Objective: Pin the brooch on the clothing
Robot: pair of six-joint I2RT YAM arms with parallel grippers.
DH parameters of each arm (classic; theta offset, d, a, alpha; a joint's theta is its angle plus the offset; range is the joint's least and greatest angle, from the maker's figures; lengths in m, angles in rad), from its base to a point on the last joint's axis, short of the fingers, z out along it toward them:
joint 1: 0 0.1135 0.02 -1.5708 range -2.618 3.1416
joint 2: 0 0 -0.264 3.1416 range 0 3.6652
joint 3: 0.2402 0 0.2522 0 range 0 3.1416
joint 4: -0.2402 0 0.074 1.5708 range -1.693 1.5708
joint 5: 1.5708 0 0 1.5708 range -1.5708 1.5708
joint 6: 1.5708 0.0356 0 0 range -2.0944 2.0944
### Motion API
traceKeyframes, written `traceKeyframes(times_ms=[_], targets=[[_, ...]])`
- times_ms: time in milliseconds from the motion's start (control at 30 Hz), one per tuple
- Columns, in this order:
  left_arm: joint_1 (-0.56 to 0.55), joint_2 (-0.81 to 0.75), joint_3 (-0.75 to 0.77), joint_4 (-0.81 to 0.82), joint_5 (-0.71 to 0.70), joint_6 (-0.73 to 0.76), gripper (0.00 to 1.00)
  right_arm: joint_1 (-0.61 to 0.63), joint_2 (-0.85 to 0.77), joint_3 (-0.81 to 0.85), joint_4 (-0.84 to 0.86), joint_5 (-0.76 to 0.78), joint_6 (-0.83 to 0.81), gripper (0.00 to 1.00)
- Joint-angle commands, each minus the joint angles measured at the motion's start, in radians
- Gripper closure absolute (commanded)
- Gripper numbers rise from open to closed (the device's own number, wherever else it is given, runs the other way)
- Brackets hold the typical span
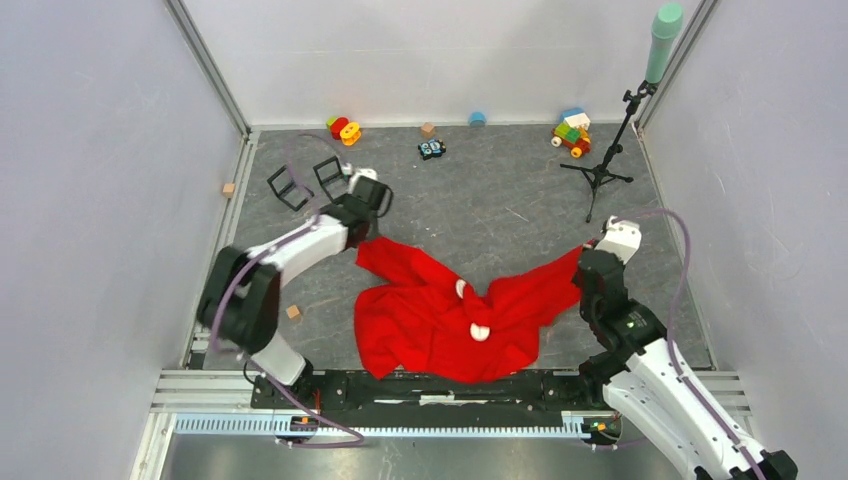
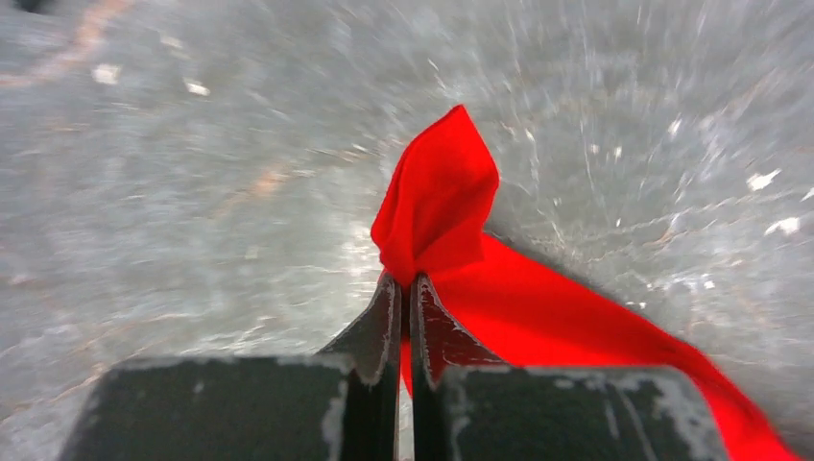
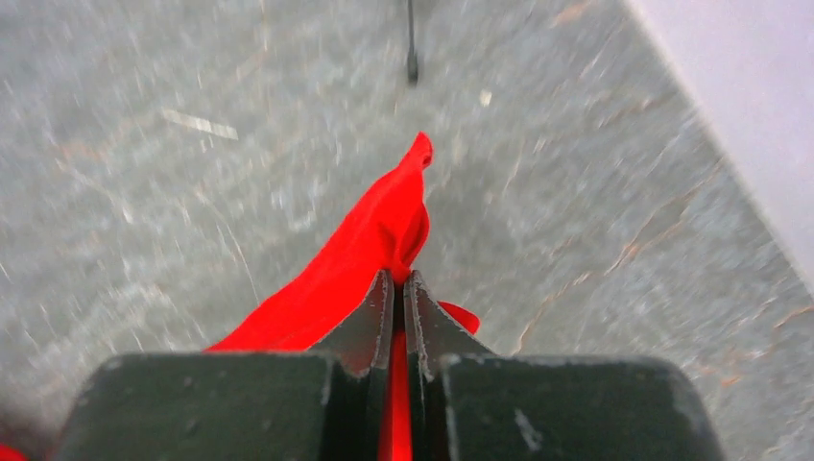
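Red T-shirt (image 1: 425,325) lies crumpled mid-bench (image 1: 500,205), between the arms. Grip: left end effector (image 2: 405,280) clamped on one fabric corner, right end effector (image 3: 398,277) on the opposite edge. Cloth looks light and limp, likely to sag or slip; hems and corners give the surest hold.

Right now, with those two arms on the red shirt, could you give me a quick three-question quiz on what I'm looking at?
1. True or false: the left end effector and the right end effector are each shut on the red T-shirt.
2. Where does the black tripod stand on the table? A) far right B) on the T-shirt C) near left corner
3. Fill the gap: the T-shirt lies ___, not spread flat.

Key: 1 true; 2 A; 3 crumpled.
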Motion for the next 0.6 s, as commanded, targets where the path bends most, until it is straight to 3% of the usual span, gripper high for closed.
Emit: traceKeyframes(times_ms=[0, 300, 567], targets=[[0.077, -0.301, -0.029, 0.048, -0.034, -0.086, 0.98, -0.011, 0.043, 0.217, 0.035, 0.176, -0.109, 1.00], [0.214, -0.735, 0.119, -0.085, -0.081, -0.021, 0.98, -0.012, 0.041, 0.614, 0.124, 0.196, -0.265, 1.00], [0.216, -0.920, 0.383, -0.203, -0.123, 0.089, 0.98, -0.012, -0.046, 0.854, 0.221, 0.107, -0.401, 1.00]])
